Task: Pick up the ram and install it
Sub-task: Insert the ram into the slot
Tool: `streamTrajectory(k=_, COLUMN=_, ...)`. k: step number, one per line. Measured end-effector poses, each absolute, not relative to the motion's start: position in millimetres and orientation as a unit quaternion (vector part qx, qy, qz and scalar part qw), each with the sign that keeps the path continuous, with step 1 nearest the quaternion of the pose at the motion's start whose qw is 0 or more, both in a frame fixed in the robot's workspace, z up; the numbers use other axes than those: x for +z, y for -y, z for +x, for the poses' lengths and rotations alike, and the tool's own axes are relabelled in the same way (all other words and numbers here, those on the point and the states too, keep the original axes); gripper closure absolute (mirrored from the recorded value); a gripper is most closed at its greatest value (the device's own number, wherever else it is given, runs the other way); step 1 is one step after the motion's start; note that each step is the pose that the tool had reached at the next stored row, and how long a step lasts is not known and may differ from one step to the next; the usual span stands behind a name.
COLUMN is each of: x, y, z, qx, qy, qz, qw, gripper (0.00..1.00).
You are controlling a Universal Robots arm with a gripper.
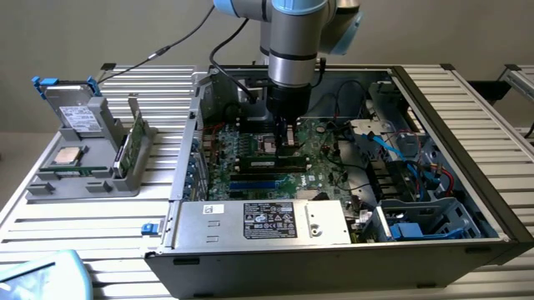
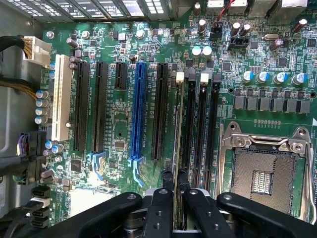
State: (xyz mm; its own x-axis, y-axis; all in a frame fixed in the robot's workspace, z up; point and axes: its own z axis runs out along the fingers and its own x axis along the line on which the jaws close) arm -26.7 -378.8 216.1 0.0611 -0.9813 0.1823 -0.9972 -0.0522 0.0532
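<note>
Inside the open computer case (image 1: 492, 187) on the bench (image 1: 84, 237), the arm reaches straight down to the motherboard (image 2: 119, 114). The gripper (image 2: 175, 191) is closed on the ram (image 2: 175, 139), which in the wrist view shows edge-on as a thin strip pinched between the two black fingers (image 2: 161, 203). The ram runs parallel to the black memory slots (image 2: 189, 129) and lies along the one nearest the blue slot (image 2: 137, 109); whether it is seated there cannot be told. The empty processor socket (image 2: 262, 173) sits just beyond the memory slots
</note>
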Motion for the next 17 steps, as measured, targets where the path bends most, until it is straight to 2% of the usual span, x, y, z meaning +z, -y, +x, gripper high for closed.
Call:
streamTrajectory(k=9, x=215.6, y=378.8, z=-26.6, qx=0.048, qy=0.683, qz=0.724, qw=0.082, gripper=0.86)
streamTrajectory(k=10, x=215.6, y=378.8, z=-26.6, qx=0.048, qy=0.683, qz=0.724, qw=0.082, gripper=0.84)
streamTrajectory(k=13, x=215.6, y=378.8, z=-26.6, qx=0.048, qy=0.683, qz=0.724, qw=0.082, gripper=0.66)
streamTrajectory(k=14, x=215.6, y=378.8, z=-26.6, qx=0.048, qy=0.683, qz=0.724, qw=0.082, gripper=0.66)
streamTrajectory(k=16, x=216.2, y=378.8, z=-26.7, qx=0.048, qy=0.683, qz=0.724, qw=0.082, gripper=0.55)
streamTrajectory(k=17, x=217.2, y=378.8, z=-26.7, qx=0.048, qy=0.683, qz=0.724, qw=0.082, gripper=0.55)
